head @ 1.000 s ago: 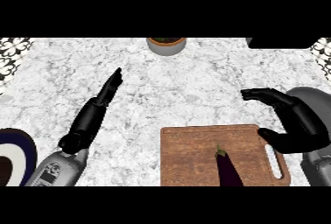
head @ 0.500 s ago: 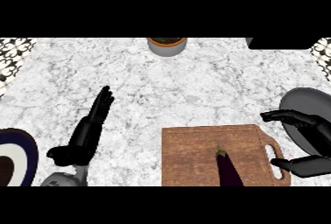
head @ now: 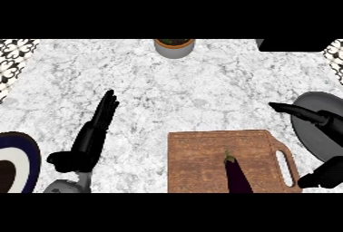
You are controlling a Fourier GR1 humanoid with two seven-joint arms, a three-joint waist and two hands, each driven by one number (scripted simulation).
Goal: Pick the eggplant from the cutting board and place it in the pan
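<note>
One eggplant (head: 238, 176) on cutting board (head: 201, 158) | pan (head: 320, 129) holds nothing | both hands' fingers spread, holding nothing: left (head: 90, 140), right (head: 315, 115)

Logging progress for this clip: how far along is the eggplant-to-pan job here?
Nothing is done yet: the eggplant lies on the cutting board. Nothing is in hand; the right hand is open over the pan, beside the board. Grasping, carrying and placing are all left.

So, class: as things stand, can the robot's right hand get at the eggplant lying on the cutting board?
Probably yes. The right hand sits open just off the cutting board by its handle, and nothing lies between it and the eggplant. The eggplant's lower end runs out of view.
</note>
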